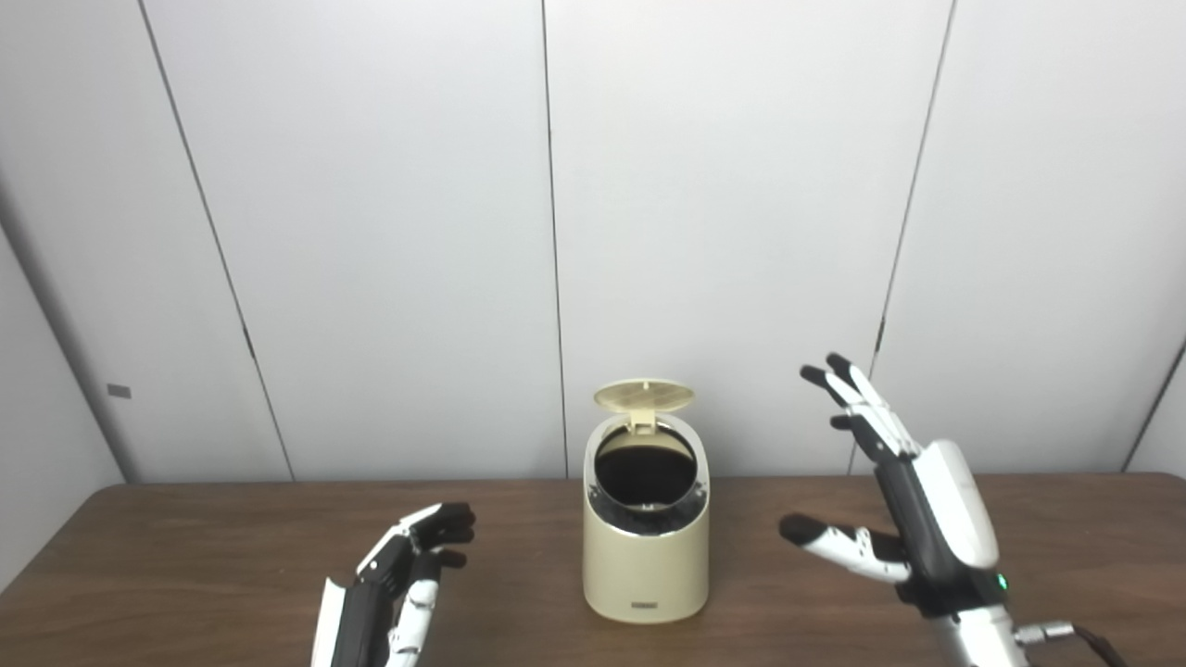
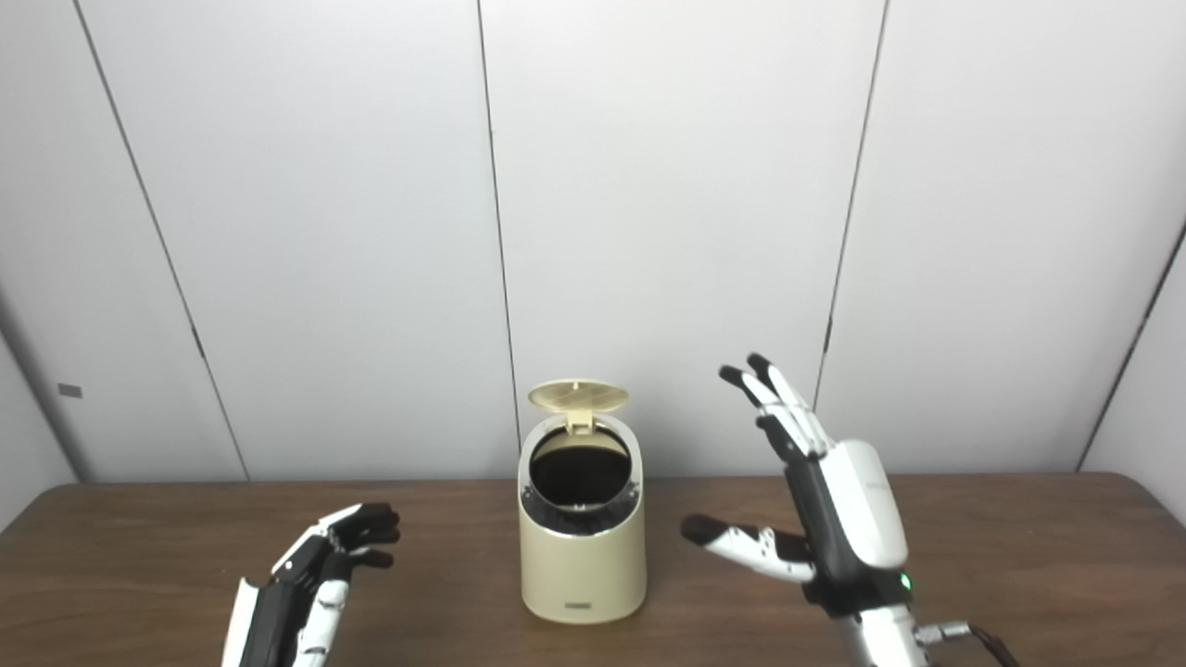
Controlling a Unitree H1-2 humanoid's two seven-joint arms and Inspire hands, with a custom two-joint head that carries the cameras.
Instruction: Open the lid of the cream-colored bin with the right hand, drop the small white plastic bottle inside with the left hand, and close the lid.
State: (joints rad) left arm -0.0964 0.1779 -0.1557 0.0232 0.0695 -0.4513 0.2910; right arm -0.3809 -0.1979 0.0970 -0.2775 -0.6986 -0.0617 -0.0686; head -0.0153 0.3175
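The cream-colored bin (image 1: 646,565) stands at the middle of the brown table, its round lid (image 1: 644,396) tipped up at the back and the dark opening exposed. My right hand (image 1: 903,500) is raised to the right of the bin, fingers spread upward and thumb pointing toward it, apart from it and holding nothing. My left hand (image 1: 403,579) hovers low over the table to the left of the bin, fingers loosely curled forward and empty. No small white plastic bottle shows in either view.
The wooden table (image 1: 185,556) runs across the whole width, with its rounded far corners visible. Grey wall panels (image 1: 371,232) stand right behind it. A cable (image 1: 1066,635) trails from my right wrist.
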